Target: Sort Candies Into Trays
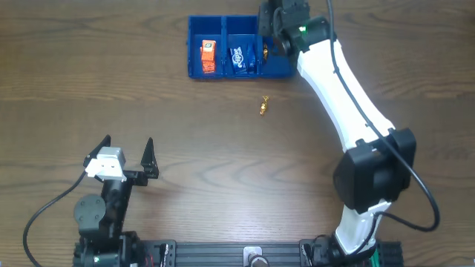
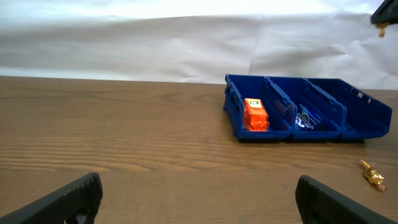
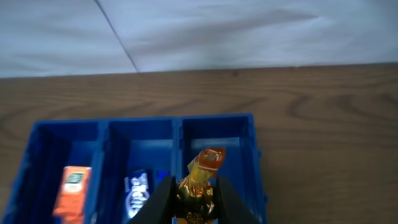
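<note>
A blue three-compartment tray [image 1: 194, 46] [image 2: 236, 112] [image 3: 255, 155] stands at the table's far middle. An orange candy [image 1: 208, 57] [image 2: 255, 115] [image 3: 71, 190] lies in its left compartment and a blue-wrapped candy [image 1: 237, 58] [image 2: 305, 120] [image 3: 137, 190] in the middle one. My right gripper [image 1: 271, 46] [image 3: 194, 208] hangs over the right compartment, shut on a gold-wrapped candy [image 3: 198, 180] [image 1: 266, 52]. A second gold candy [image 1: 263, 107] [image 2: 373, 174] lies loose on the table in front of the tray. My left gripper [image 1: 128, 152] [image 2: 198, 199] stands open near the front left, nothing between its fingers.
Wood-grain table all round, with a white backdrop [image 2: 124, 43] behind the tray. The right arm's white link [image 1: 345, 89] stretches across the right side of the table.
</note>
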Motion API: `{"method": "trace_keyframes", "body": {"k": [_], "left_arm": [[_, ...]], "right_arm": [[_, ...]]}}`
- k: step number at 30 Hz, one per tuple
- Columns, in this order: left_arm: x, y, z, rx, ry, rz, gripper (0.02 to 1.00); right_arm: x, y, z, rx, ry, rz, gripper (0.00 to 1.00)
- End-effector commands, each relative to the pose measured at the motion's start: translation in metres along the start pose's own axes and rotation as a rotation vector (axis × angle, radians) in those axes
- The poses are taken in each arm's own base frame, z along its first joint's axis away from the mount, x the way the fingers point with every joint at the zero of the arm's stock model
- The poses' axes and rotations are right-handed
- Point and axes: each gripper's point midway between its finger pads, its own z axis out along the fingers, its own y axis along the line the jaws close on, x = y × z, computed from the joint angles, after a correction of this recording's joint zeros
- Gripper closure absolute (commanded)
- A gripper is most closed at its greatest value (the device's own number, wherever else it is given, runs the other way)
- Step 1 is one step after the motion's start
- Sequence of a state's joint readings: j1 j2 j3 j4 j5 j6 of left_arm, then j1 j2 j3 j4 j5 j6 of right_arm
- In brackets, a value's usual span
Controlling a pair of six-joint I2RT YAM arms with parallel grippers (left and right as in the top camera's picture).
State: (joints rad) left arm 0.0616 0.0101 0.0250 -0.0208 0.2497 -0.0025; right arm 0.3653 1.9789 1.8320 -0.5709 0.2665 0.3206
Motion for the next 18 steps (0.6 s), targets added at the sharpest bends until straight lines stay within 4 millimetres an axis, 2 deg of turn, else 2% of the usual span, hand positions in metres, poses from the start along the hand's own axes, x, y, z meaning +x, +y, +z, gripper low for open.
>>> {"method": "trace_keyframes", "body": {"k": [1,4,7,8,9,10,11,12,14,15,18], "left_arm": [[0.016,-0.003,0.001,0.022,0.047,-0.009,0.020],[0.016,-0.003,0.001,0.022,0.047,-0.009,0.020],[0.016,-0.003,0.001,0.022,0.047,-0.009,0.020],[0.016,-0.003,0.001,0.022,0.047,-0.009,0.023],[0.016,-0.003,0.001,0.021,0.046,-0.009,0.020],[0.016,-0.003,0.001,0.021,0.046,-0.009,0.020],[0.016,-0.003,0.001,0.022,0.047,-0.009,0.020],[0.016,-0.003,0.001,0.022,0.047,-0.009,0.020],[0.016,-0.003,0.001,0.022,0.047,-0.009,0.020],[0.016,-0.003,0.001,0.022,0.047,-0.009,0.020],[0.016,-0.003,0.001,0.022,0.047,-0.009,0.020]], "right_arm": [[0.041,-0.005,0.043,0.065,0.093,-0.075,0.965],[0.055,-0.009,0.053,0.091,0.129,-0.081,0.965],[0.061,-0.013,0.053,0.108,0.151,-0.090,0.961],[0.062,-0.013,0.052,0.109,0.154,-0.091,0.886],[0.062,-0.013,0.052,0.110,0.158,-0.093,0.744],[0.063,-0.013,0.052,0.110,0.159,-0.093,0.702],[0.063,-0.014,0.052,0.111,0.161,-0.093,0.614],[0.063,-0.014,0.052,0.110,0.161,-0.093,0.457],[0.063,-0.013,0.052,0.108,0.161,-0.093,0.064],[0.063,-0.013,0.052,0.107,0.162,-0.093,0.001],[0.064,-0.013,0.052,0.107,0.163,-0.094,0.003]]}}
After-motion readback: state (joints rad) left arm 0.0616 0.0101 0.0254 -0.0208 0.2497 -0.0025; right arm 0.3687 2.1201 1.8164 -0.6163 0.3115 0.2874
